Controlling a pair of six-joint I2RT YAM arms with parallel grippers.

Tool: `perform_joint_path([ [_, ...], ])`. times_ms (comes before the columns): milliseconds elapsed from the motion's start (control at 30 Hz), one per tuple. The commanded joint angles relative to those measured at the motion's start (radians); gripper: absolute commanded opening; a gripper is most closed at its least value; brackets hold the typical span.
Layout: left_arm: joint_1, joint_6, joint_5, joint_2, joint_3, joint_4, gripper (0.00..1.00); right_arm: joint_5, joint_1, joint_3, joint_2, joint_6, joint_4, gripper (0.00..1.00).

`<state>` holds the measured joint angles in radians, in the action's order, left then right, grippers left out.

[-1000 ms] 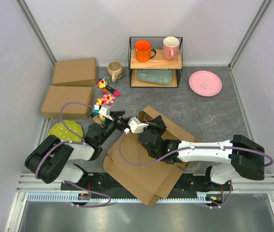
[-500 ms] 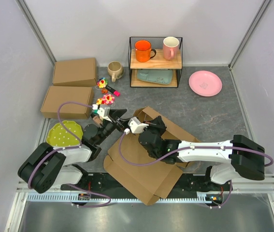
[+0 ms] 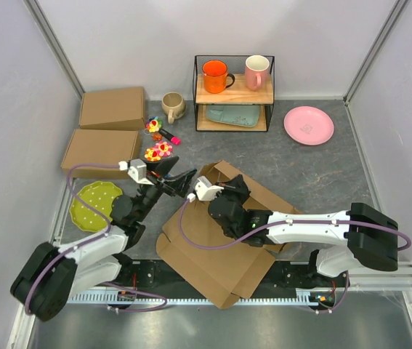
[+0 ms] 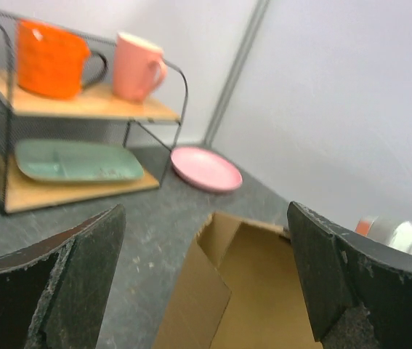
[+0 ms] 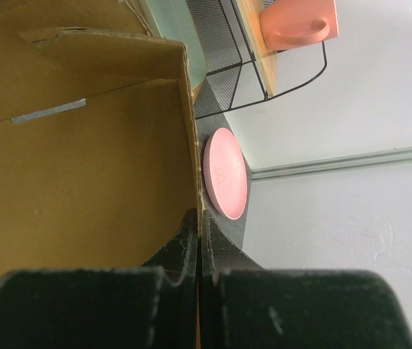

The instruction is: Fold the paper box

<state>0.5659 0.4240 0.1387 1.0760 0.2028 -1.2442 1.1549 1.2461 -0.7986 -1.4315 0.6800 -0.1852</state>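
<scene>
Grey tabletop (image 3: pixel 322 167) is carrying the paper box (image 3: pixel 213 254), lying half-folded before the arm bases. Right gripper (image 5: pixel 198 225) is pinching its raised wall, arm stretching low from the right. Left gripper (image 3: pixel 176 171) is hovering wide open beside it, pointing toward a wire shelf (image 3: pixel 235 98) holding an orange mug (image 3: pixel 214 75), a pink mug (image 3: pixel 256 71), and a green tray (image 3: pixel 232 115) below.

Plain brown is seen on the paper box (image 3: pixel 220 273) at lower centre. An orange mug (image 3: pixel 215 75) and a pink mug (image 3: pixel 256 71) are shown at the top; white dots are scattered over the lime-green plate (image 3: pixel 91 207) at left.
</scene>
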Motion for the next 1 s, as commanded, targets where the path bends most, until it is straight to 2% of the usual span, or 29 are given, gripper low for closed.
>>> perform_joint_path([
  [0,-0.020,-0.041,-0.199,-0.131,0.003,0.118,0.97,0.008,0.009,-0.004,-0.003,0.009,-0.058,0.00],
  [100,-0.021,-0.041,-0.322,-0.146,0.007,0.193,0.94,0.038,0.029,0.041,-0.023,0.096,-0.158,0.00],
  [133,-0.023,-0.042,-0.339,-0.136,0.027,0.301,0.93,0.042,0.033,0.053,-0.029,0.114,-0.175,0.00],
  [233,-0.023,-0.053,-0.344,-0.032,0.151,0.512,0.91,0.052,0.041,0.073,-0.043,0.162,-0.226,0.00],
  [267,-0.023,-0.057,-0.335,0.019,0.171,0.525,0.91,0.057,0.045,0.075,-0.047,0.167,-0.232,0.00],
  [400,-0.023,-0.036,-0.256,0.091,0.153,0.424,0.90,0.077,0.050,0.075,-0.055,0.156,-0.209,0.00],
  [633,-0.006,-0.019,-0.068,0.139,0.168,0.414,0.88,0.080,0.050,0.064,-0.046,0.109,-0.157,0.00],
  [767,0.032,-0.070,-0.042,0.131,0.170,0.426,0.89,0.072,0.050,0.055,-0.033,0.105,-0.148,0.00],
  [967,0.069,-0.082,-0.082,0.110,0.135,0.436,0.91,0.060,0.047,0.042,-0.021,0.107,-0.146,0.00],
])
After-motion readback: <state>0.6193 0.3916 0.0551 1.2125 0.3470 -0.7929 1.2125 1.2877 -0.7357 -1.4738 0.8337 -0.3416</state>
